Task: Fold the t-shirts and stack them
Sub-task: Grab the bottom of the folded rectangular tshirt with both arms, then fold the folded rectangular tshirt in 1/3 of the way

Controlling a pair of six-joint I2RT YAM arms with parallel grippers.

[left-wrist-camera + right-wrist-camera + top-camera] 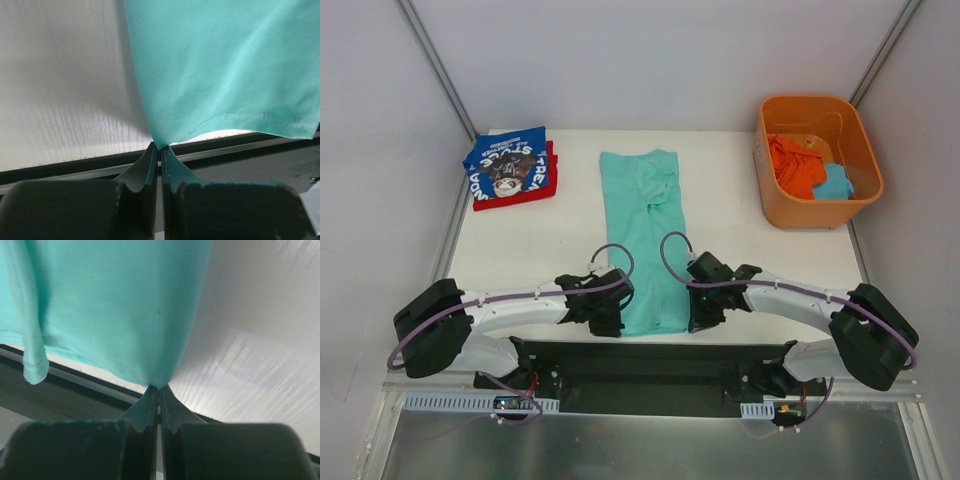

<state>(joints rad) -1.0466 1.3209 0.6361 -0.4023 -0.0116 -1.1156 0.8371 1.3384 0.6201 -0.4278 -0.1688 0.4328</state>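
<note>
The mint-teal t-shirt (642,240) lies as a long narrow strip down the middle of the worktop (540,250). Its hem sits at the near edge and its other end reaches toward the far edge. The left gripper (160,148) is closed tight on the near-left corner of the hem, and the right gripper (159,388) is closed the same way on the near-right corner. Each has only a small pinch of cloth between its fingertips. Between the two pinches the hem lies fairly straight on the worktop, close to the dark rail at the table's edge.

The step in hand appears to be the lengthwise fold, carrying the hem toward the far edge. To do it well, both corners should probably rise together and stay level. The grippers should hold their spacing so the hem neither sags nor bunches. The hem should be laid squarely over the far end before either grip lets go, and a shallow lift would help the layers underneath stay flat.

Both arms reach in low from the outer sides, with the forearms angled inward and the wrists flanking the shirt at the near edge.

At the far-left corner a folded blue t-shirt (508,163) rests on the red t-shirt (520,194). The orange tub (815,212) stands at the far-right corner.
</note>
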